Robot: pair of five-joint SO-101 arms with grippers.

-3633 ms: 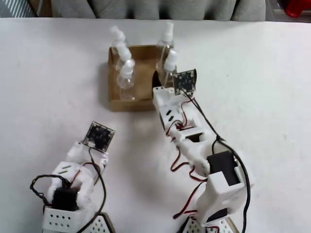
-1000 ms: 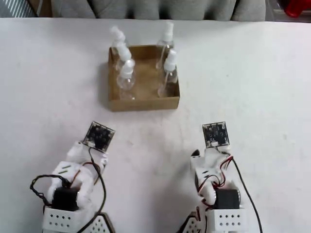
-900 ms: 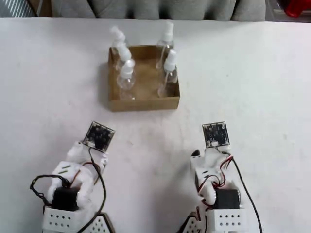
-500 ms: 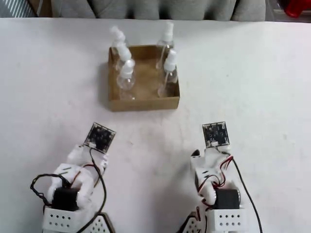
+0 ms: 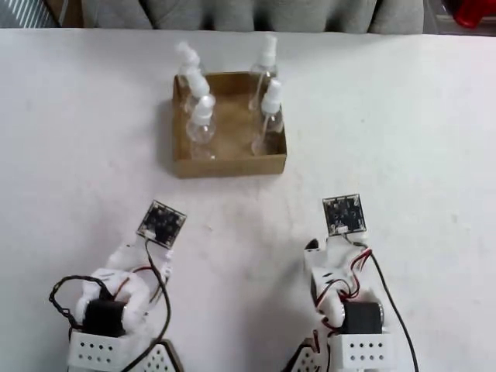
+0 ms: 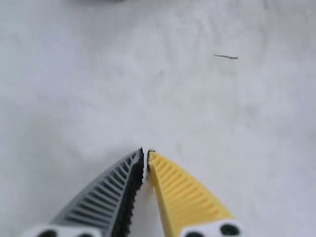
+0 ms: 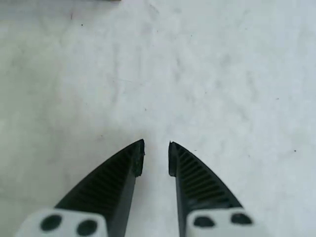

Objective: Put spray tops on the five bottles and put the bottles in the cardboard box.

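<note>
While the five spray-topped bottles [image 5: 203, 120] stand upright inside the cardboard box [image 5: 229, 166], toward 12 o'clock on the white table [image 5: 403, 116], both arms sit folded at 6 o'clock, well apart from it. The left gripper [image 6: 146, 154], at 7 o'clock, has its jaws closed tip to tip; the right gripper [image 7: 156, 148], at 5 o'clock, has jaws slightly parted.

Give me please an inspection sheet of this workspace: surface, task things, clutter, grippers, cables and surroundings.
Surface: white table, with one thin dark fleck.
Job's things: cardboard box holds five upright bottles, all with spray tops.
Clutter: nothing seen.
Grippers: left gripper shut, empty, above bare table; right gripper slightly open, empty, above bare table.
Cables: red and black wires run along both arms, off the box.
Surroundings: grey seats behind the table; red object at the far corner.
</note>
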